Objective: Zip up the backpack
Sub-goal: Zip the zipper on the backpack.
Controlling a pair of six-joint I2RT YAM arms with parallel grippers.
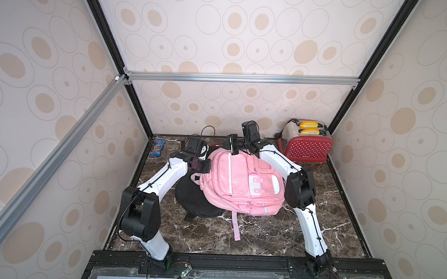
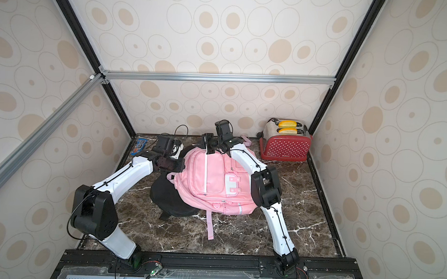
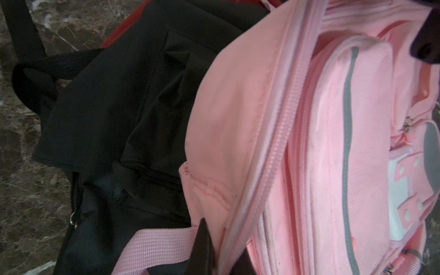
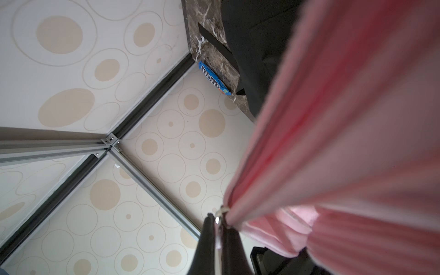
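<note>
Near the middle of a dark marble tabletop (image 1: pixel 265 233), a pink backpack (image 1: pixel 244 181) lies front side up, partly overlapping a black bag (image 1: pixel 192 197) on its left. Both top views show two white arms reaching in from the near edge. The left arm meets the backpack's left side and the right arm bends over its far end, but neither top view shows clearly how the tools stand. The wrist views do. The left wrist view shows the left tool (image 3: pixel 223 257) with its dark fingers pressed onto a fold of the pink fabric, beside a long zipper track (image 3: pixel 273 152) that runs along the backpack; whether that track is fully closed cannot be told. The right wrist view shows the right tool (image 4: pixel 217 233) with its fingers pressed together, pinching the zipper pull (image 4: pixel 220 213) at the end of a taut pink edge, the fabric blurred close to the lens. Only the top views show a red dotted toaster (image 1: pixel 306 145) at the far right corner. A blue candy packet (image 1: pixel 157 147) lies at the far left corner, seen in both top views and the right wrist view.
</note>
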